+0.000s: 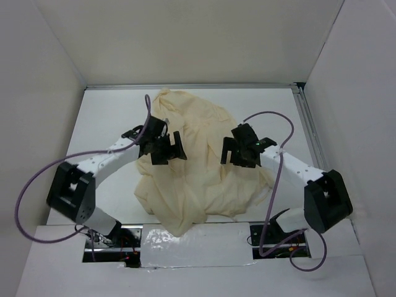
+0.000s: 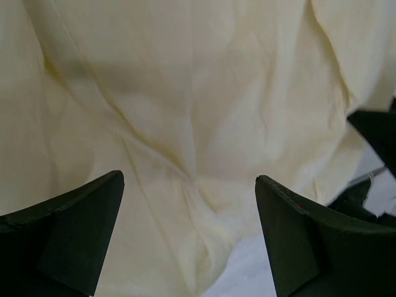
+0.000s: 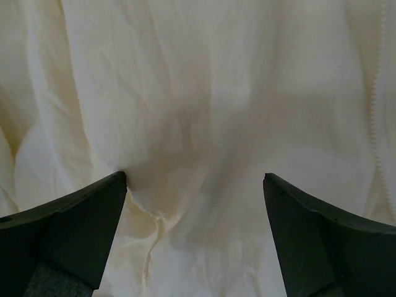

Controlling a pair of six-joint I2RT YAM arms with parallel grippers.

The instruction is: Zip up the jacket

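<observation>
Jacket (image 1: 198, 179) lies crumpled under left hand (image 1: 169, 153) and right hand (image 1: 234, 154).

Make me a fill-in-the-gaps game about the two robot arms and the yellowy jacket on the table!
1. The left hand and the right hand both stand wide ___ above the fabric.
2. The crumpled cream jacket lies on a ___ table.
3. The cable looping from each arm is ___ in colour.

Missing words: open; white; purple.
</observation>
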